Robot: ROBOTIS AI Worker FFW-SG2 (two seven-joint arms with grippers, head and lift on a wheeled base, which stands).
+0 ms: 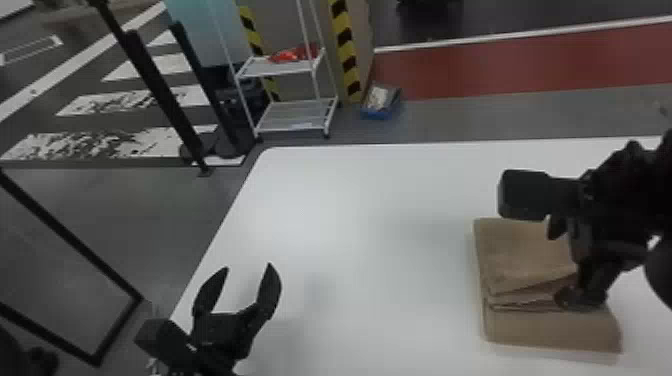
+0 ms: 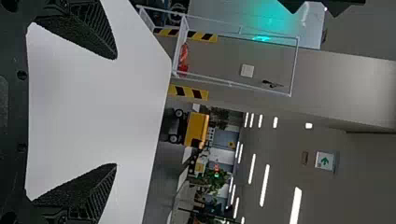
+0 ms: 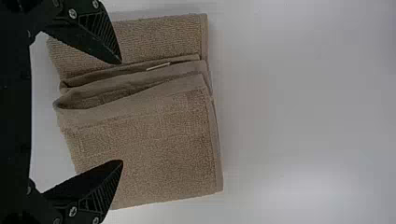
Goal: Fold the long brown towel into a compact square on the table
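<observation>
In the head view, the towel [image 1: 525, 255] lies folded at the lower right of the frame, on the white table [image 1: 370, 215]. Its stacked folds show along a loose, layered edge, and a flatter section runs on from there toward the frame's bottom. The right gripper [image 1: 560, 268] comes in from the right edge and is over the towel, covering part of its right-hand side; one finger overlaps the layered edge. The left gripper [image 1: 246, 267] is at the lower left of centre, over the table and well apart from the towel, its two fingers spread with nothing between them. A white wire cart [image 1: 295, 116] stands at the upper centre, just beside a striped post [image 1: 345, 55] and near a blue bin [image 1: 382, 112].

In the left wrist view, the left gripper [image 2: 116, 111] is spread wide, with bare white tabletop behind the gap. Beyond the table are the cart and a yellow vehicle [image 2: 197, 130].

In the right wrist view, the fingers of the right gripper [image 3: 122, 112] stand apart over the towel. The cloth spans the gap and runs on past the tips. One finger lies across the flatter section, the other across the outer border of the broad folded panel. The layered edges run between, with a small pale tag [image 3: 158, 66] among them.
</observation>
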